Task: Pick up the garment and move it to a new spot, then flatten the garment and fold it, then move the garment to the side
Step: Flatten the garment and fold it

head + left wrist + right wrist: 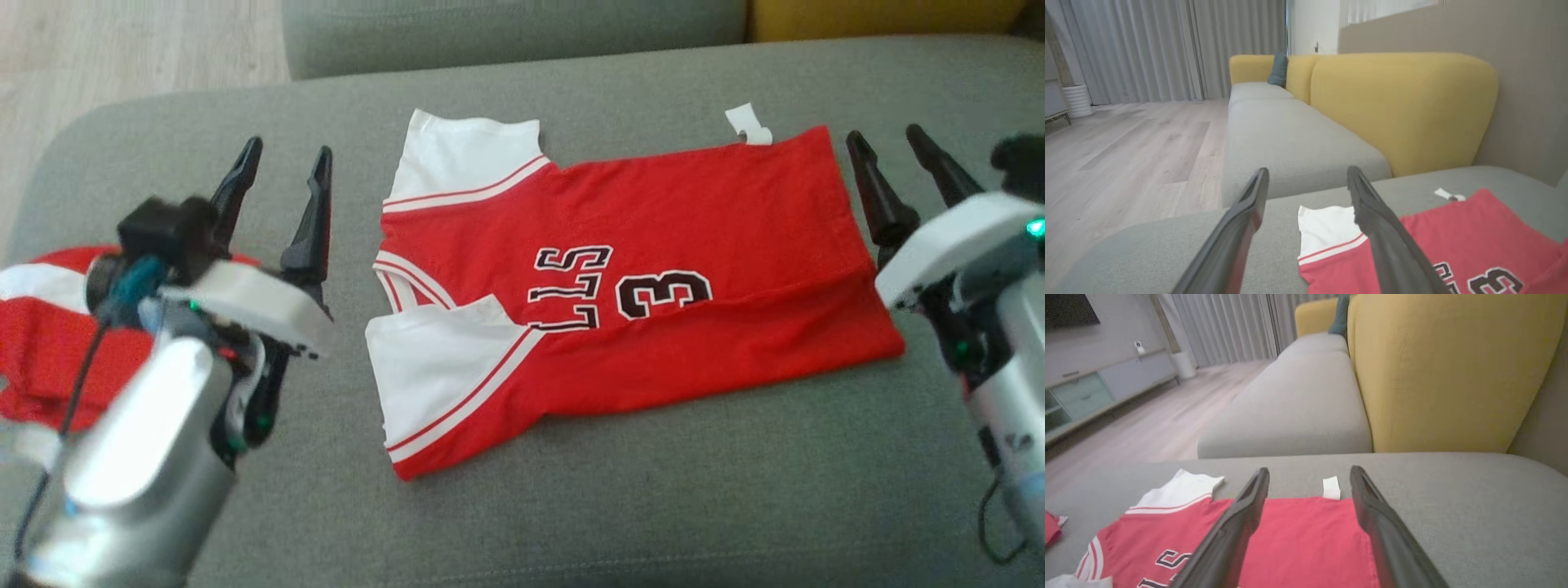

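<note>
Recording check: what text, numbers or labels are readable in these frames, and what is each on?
"LLS": black letters on the red jersey, turned sideways; any further letters are hidden at the folded white sleeve.
"3": beside those letters, same jersey.
White tag at the jersey's edge: too small to read.

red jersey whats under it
The red jersey lies spread on the grey sofa cushion, which shows all around it. A white tag sticks out at its far edge. Anything beneath the cloth is hidden.
</note>
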Tool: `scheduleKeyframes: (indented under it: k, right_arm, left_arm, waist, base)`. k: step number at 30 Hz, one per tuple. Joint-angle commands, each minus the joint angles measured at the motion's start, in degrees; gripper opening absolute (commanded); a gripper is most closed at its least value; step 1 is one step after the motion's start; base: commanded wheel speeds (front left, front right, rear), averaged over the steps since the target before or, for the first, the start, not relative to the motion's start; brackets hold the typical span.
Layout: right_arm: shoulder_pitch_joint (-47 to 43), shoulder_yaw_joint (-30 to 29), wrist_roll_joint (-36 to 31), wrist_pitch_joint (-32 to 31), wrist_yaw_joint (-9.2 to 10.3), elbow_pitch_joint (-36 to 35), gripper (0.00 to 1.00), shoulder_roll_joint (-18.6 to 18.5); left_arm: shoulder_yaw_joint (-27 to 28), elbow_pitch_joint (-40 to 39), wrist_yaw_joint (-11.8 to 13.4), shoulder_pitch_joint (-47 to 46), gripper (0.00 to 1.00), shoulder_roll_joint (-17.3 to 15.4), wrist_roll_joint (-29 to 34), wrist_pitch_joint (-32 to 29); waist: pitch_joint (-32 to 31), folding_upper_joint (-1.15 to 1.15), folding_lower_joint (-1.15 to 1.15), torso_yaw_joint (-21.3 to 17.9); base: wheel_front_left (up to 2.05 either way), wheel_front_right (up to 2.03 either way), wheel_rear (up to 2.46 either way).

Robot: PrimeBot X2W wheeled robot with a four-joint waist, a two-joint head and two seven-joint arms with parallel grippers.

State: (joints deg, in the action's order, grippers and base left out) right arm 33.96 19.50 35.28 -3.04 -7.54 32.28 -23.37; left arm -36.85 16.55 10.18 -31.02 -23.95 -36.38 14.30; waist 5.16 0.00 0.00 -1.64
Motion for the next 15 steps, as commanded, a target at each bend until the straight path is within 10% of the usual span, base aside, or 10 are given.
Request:
scheduleKeyframes:
  k: [1, 15]
  right_arm:
    - [-0.7, -0.3, 0.1, 2.2, 0.05, -2.0, 1.0, 0.4]
    - [-16.1, -10.0, -8.8, 17.5, 0.05, -10.3, 1.0, 7.5]
  left_arm:
    - [4.7, -2.9, 0.7, -0.3, 1.0, -0.6, 1.2, 0.7]
    - [24.3, -14.3, -3.1, 21.9, 1.0, 17.4, 13.9, 0.7]
  waist:
    - [-0.8, 0.0, 0.0, -0.1]
    - [-3.8, 0.0, 0.0, -0.3]
  base:
    - [0.0, 0.0, 0.0]
    - [0.0, 0.0, 0.0]
